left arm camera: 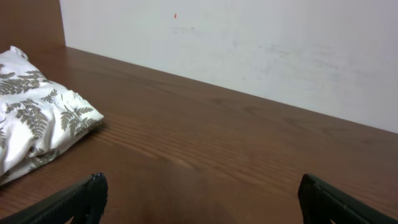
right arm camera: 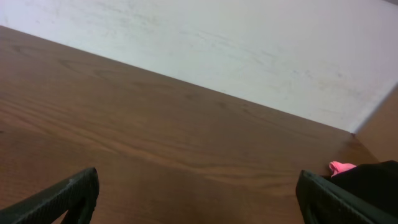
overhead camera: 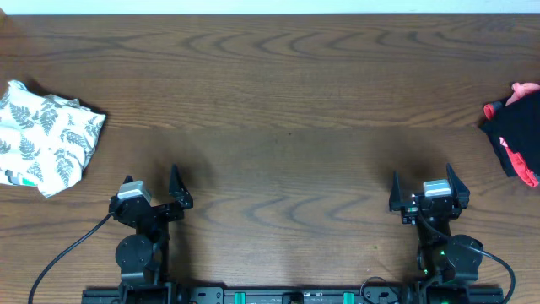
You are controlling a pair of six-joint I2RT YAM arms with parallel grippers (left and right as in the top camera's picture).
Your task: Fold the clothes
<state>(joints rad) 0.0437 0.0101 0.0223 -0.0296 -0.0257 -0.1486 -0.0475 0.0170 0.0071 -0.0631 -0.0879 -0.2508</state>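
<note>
The left gripper (overhead camera: 152,177) and right gripper (overhead camera: 422,176) are held wide open and empty above the table (overhead camera: 278,84). A fern-print cloth (overhead camera: 46,139) is bunched at the left edge, a black-red garment (overhead camera: 516,139) at the right.

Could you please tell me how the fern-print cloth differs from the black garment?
The fern-print cloth is white with leaf patterns; the black garment is dark with red trim. The cloth lies at the table's left edge, the garment at the right, partly cut off. Both lie rumpled.

Even, soft lighting; sharp frames, faint shadows.
</note>
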